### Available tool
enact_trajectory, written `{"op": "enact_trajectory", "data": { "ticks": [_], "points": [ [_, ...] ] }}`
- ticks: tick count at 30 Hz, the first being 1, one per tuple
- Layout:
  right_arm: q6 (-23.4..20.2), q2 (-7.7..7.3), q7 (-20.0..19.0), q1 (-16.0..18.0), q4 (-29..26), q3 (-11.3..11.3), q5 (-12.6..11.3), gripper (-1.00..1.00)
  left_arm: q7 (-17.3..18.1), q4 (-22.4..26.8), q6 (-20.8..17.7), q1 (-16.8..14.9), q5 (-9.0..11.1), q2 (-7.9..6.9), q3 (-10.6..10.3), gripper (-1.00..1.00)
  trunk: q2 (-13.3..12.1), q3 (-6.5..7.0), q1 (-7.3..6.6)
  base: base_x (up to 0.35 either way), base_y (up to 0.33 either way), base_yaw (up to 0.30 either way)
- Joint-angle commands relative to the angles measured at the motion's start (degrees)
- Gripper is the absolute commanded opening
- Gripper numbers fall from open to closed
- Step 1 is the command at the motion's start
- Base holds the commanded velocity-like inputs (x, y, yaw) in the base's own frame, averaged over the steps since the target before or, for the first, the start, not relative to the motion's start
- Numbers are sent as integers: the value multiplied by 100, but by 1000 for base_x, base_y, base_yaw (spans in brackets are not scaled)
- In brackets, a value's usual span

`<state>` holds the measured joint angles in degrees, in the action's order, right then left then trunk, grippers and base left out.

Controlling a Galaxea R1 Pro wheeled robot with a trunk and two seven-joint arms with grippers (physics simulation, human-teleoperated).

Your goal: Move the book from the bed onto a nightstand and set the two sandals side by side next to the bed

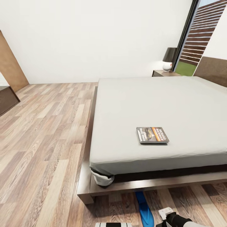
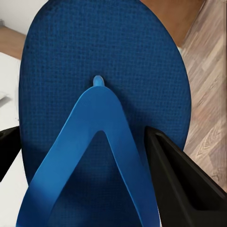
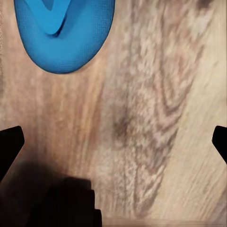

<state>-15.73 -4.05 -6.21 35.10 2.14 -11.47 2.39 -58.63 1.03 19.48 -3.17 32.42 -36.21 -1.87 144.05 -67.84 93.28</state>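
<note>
Bed: big, low, smooth grey mattress, dark wood frame. Plank floor. Book, thin paperback, flat on mattress nr front edge, long axis across bed, ahead of both arms, rt nearer. Left claw clenched on textured blue sandal. Right claw released, above 2nd sandal by bed foot.

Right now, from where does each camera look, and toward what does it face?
Head view: high on the robot, facing forward and down over the bed, the book and the floor sandal; the right arm shows at the lower edge.
Left wrist view: along the left gripper, fingers flanking a held sandal.
Right wrist view: straight down at wood floor, right gripper wide apart.
Shared: head and right wrist views both show the floor sandal.
</note>
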Motion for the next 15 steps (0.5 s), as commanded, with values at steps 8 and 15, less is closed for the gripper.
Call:
{"op": "enact_trajectory", "data": {
  "ticks": [8, 15],
  "points": [
    [55, -30, -30, -152, -7, -30, 39, 100, 45, 3, 17, 0, 27, -1, -23, -100, 1, -3, -1, 0, 0, 0],
    [75, -27, -23, -232, -5, -31, 48, 100, 103, 3, 27, 0, 21, -1, -23, -100, 1, -3, -1, 0, 0, 0]
  ]
}}
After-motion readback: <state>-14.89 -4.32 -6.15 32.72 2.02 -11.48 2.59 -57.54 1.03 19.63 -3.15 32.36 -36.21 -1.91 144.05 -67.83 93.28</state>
